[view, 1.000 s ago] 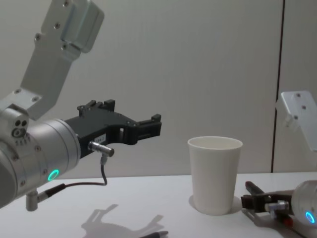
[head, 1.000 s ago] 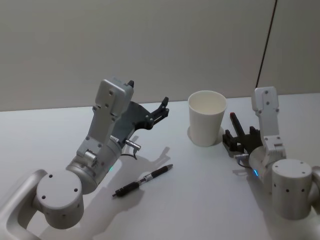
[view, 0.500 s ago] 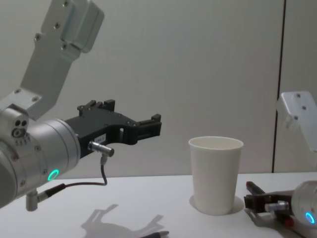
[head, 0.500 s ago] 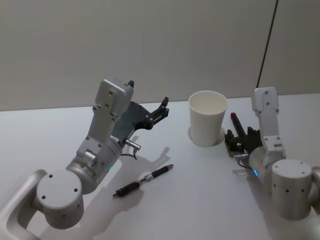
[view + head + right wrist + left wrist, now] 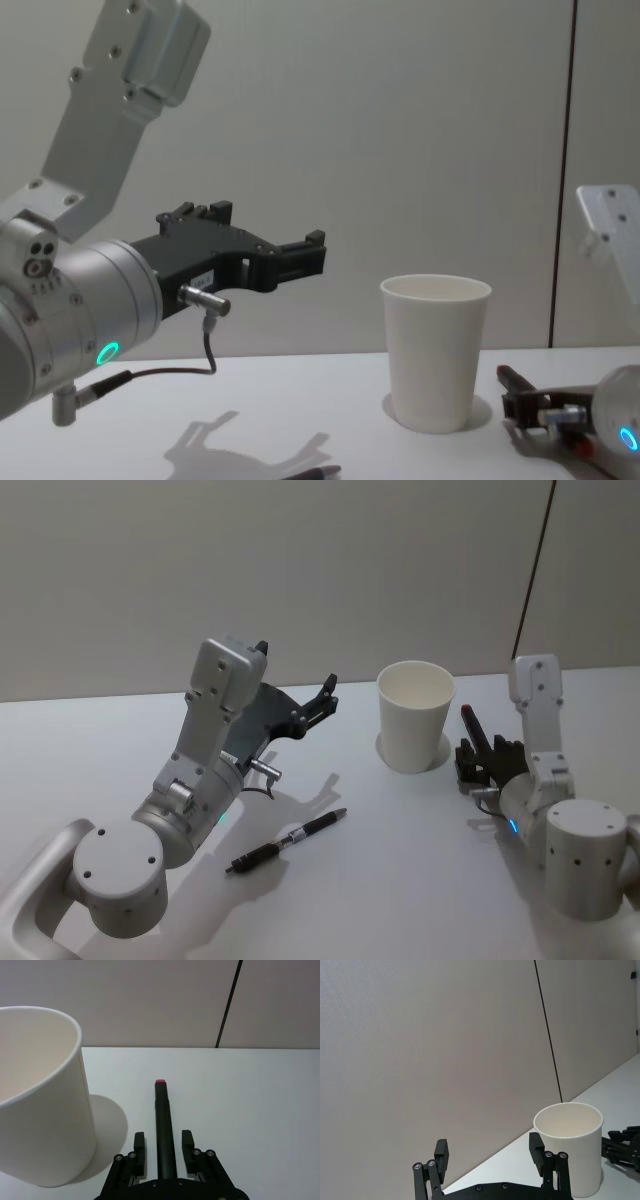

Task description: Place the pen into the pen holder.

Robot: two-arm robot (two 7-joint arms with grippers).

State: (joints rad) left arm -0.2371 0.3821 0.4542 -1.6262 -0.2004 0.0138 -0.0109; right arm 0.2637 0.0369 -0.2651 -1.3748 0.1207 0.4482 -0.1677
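Observation:
The pen holder, a white paper cup (image 5: 414, 715), stands upright on the table (image 5: 400, 880). A black pen (image 5: 286, 841) with a silver band lies flat in front of my left arm. A second black pen with a red end (image 5: 467, 722) lies just right of the cup (image 5: 35, 1095). My right gripper (image 5: 478, 752) is low at the table, partly open and closing. Its fingers (image 5: 139, 1144) straddle that pen (image 5: 162, 1115) with a gap on each side. My left gripper (image 5: 322, 698) is open and empty, raised above the table to the left of the cup (image 5: 570, 1145).
A plain grey wall (image 5: 300, 570) rises behind the white table. A dark vertical seam (image 5: 535, 560) runs down it at the right. Open tabletop lies between the two arms, in front of the cup.
My right gripper has closed partway, while the red-ended pen stayed put. The left arm and the other pen have not moved.

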